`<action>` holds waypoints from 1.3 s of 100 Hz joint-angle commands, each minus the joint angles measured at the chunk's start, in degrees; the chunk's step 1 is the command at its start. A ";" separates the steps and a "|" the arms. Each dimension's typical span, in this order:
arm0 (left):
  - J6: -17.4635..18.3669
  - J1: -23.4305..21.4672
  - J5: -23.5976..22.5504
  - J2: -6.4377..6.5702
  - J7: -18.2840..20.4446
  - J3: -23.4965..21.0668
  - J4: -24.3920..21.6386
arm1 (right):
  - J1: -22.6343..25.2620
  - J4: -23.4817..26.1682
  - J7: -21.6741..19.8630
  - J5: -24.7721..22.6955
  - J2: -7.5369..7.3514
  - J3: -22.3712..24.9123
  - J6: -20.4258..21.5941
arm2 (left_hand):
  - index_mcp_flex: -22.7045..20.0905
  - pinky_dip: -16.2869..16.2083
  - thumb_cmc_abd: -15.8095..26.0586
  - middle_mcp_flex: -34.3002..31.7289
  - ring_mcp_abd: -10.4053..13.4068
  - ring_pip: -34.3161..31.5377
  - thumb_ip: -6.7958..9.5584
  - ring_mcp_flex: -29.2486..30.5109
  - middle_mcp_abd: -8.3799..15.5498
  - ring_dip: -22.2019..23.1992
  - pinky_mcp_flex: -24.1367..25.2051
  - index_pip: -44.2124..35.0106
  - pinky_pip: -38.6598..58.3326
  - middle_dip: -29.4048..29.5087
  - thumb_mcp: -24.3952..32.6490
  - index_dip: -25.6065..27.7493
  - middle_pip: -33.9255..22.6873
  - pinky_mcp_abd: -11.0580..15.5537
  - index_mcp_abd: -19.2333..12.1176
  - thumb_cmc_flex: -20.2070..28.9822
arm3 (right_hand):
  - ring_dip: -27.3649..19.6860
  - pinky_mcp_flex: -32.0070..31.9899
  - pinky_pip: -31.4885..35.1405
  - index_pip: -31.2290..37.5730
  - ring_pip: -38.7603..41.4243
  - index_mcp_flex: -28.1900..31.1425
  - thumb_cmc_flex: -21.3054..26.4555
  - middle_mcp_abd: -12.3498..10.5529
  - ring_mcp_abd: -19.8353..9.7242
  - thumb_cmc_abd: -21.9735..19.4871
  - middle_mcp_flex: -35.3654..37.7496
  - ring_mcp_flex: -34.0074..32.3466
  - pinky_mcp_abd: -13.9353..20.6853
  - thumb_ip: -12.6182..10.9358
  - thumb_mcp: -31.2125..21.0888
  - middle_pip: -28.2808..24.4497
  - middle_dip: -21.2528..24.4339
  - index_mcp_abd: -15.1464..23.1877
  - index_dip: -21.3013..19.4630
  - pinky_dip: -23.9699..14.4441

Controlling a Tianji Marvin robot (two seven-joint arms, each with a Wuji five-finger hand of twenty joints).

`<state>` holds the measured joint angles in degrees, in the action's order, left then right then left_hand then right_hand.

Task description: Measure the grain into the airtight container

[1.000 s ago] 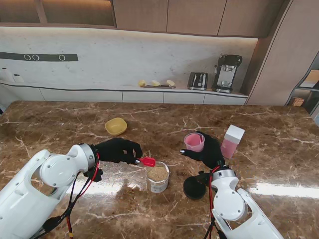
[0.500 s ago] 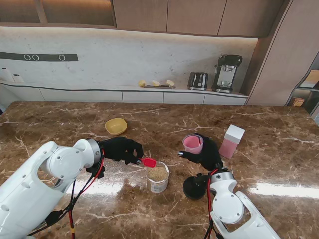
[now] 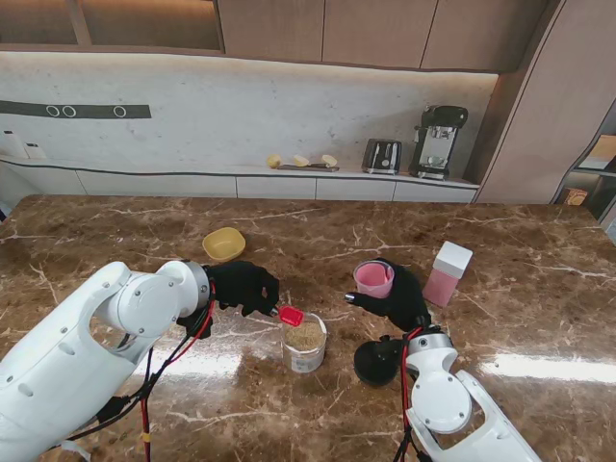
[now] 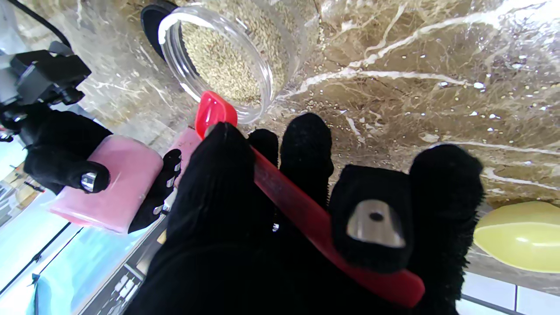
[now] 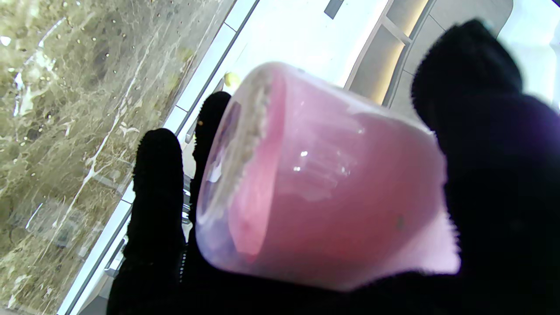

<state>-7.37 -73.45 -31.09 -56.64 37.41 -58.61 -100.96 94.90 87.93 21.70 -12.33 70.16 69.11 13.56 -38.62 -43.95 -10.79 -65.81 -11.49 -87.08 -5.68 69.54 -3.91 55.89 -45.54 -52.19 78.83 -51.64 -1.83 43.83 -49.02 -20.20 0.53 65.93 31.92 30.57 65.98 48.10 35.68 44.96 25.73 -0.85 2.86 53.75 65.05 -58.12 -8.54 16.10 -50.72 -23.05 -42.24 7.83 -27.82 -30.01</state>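
Red scoop [image 3: 290, 315], pinched in the left hand [image 3: 241, 288], sits at the jar [image 3: 305, 344] rim; a tilt could spill grain. The right hand [image 3: 402, 296] grips a pink cup [image 3: 373, 277], perhaps holding grain. Brown marble counter [image 3: 115, 241], kitchen behind

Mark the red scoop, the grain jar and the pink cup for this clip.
red scoop [image 4: 214, 111], left wrist view, on its bowl past the fingertips.
grain jar [image 3: 304, 354], stand view, on its white side wall.
pink cup [image 3: 373, 278], stand view, on its inner wall, in the right hand [image 3: 404, 298].
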 commanded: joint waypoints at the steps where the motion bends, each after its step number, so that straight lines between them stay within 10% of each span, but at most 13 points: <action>1: -1.16 0.72 -0.46 -0.03 0.74 1.07 -0.79 | 0.52 -0.14 -0.92 0.35 0.21 0.16 0.03 | -2.82 0.91 0.01 -3.92 1.72 -5.18 2.10 3.10 -0.58 -0.62 -2.52 -3.07 3.54 0.81 2.39 -0.51 -1.47 -1.62 -0.02 2.41 | 0.03 -0.35 -0.77 4.63 0.04 6.58 8.68 -3.71 -3.29 -10.72 1.36 0.47 0.48 -0.47 -11.41 -0.82 0.16 10.03 -0.81 0.38; 34: -4.63 3.78 -2.34 0.04 1.46 5.54 -0.22 | 0.61 -0.06 -1.30 0.89 0.17 0.33 0.56 | -3.55 2.27 -0.89 -4.93 2.32 -5.68 2.06 3.17 -0.15 -1.61 -3.86 -3.03 4.31 0.92 3.72 -1.06 -1.18 -1.20 -0.07 1.20 | -0.10 -0.93 -1.85 4.53 -0.44 6.47 8.51 -3.64 -3.33 -10.62 0.99 0.83 0.44 -0.33 -11.84 -0.59 0.15 10.16 -0.84 0.40; 36: -4.68 3.83 -2.63 0.00 1.23 5.73 -0.18 | 0.61 -0.06 -1.31 0.92 0.17 0.32 0.58 | -3.61 4.67 -3.65 -5.06 2.47 -6.14 -0.74 3.11 -0.02 -2.58 -3.93 -3.11 5.40 0.72 15.38 -1.26 -1.14 -1.33 -0.09 -5.06 | -0.10 -0.93 -1.88 4.51 -0.45 6.45 8.51 -3.69 -3.32 -10.61 1.01 0.83 0.44 -0.32 -11.85 -0.60 0.13 10.14 -0.84 0.39; 40: -4.77 3.92 -3.22 -0.09 0.77 6.05 -0.09 | 0.60 -0.07 -1.36 0.94 0.16 0.31 0.63 | -3.79 4.53 -4.96 -5.31 2.81 -6.09 -1.95 3.17 0.17 -2.14 -4.40 -3.10 5.51 0.80 20.67 -1.24 -1.24 -1.14 -0.22 -8.10 | -0.11 -0.92 -1.93 4.50 -0.48 6.42 8.54 -3.68 -3.38 -10.60 0.98 0.82 0.44 -0.33 -11.90 -0.58 0.14 10.09 -0.84 0.37; 130: -5.12 5.82 -5.77 -1.19 -4.52 11.32 2.89 | 0.53 0.26 -3.33 6.20 0.37 -0.10 1.55 | -6.68 6.34 -9.55 -9.19 4.01 -8.03 -2.43 3.24 1.56 -4.13 -7.54 -2.91 7.12 0.61 29.12 -6.16 -0.94 0.16 -0.50 -13.37 | -0.08 -1.52 -3.06 4.23 -1.03 5.97 7.71 -3.41 -3.30 -10.87 0.07 1.51 0.41 -0.08 -12.35 -0.37 0.23 9.92 -0.97 -0.01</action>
<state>-12.00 -67.86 -36.67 -57.53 32.96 -47.72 -97.99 94.96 88.15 19.18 -6.44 70.29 68.95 15.05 -43.05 -38.26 -19.50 -70.44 -9.92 -89.01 -7.72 69.91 -3.25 52.10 -50.83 -52.77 81.91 -51.03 23.93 38.14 -49.06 -20.09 1.61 53.17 31.89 29.45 63.74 48.10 34.96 44.96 25.75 -0.94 2.65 53.75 64.67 -58.01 -8.55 16.10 -51.01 -23.04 -42.24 7.83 -27.83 -30.01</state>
